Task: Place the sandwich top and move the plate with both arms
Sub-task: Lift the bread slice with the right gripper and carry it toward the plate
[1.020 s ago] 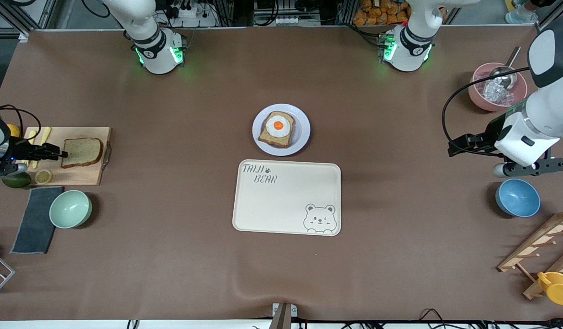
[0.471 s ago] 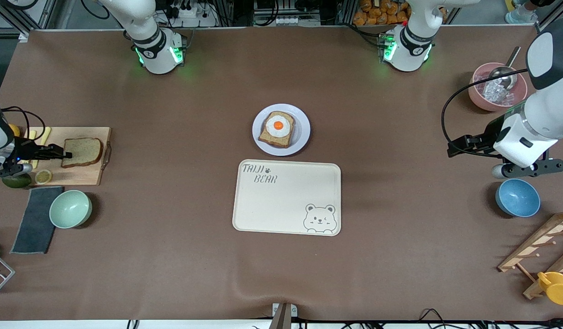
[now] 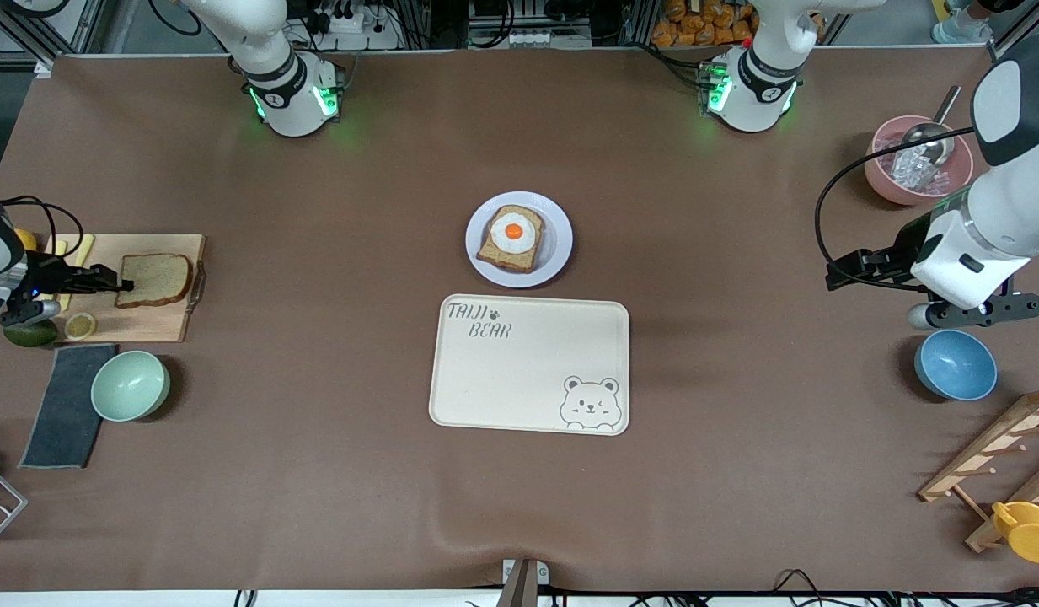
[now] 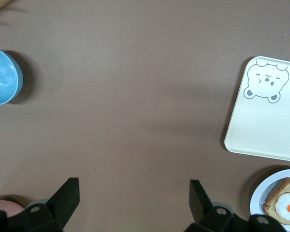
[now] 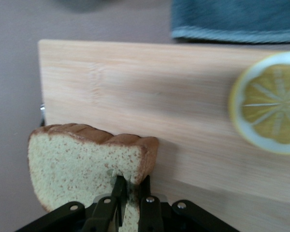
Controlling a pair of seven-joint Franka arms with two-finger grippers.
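The sandwich top, a light-brown bread slice with a darker crust, is over the wooden cutting board at the right arm's end of the table. My right gripper is shut on its edge; in the right wrist view the fingers pinch the sandwich top and it still lies on the board. The plate, pale and round, sits mid-table with an egg toast on it. My left gripper hangs open over bare table near the left arm's end, holding nothing.
A cream bear tray lies nearer the front camera than the plate. A lemon slice, green bowl and dark cloth sit by the board. A blue bowl, pink ice bowl and wooden rack are at the left arm's end.
My right gripper has closed on the edge of the sandwich top. The left arm has barely moved.
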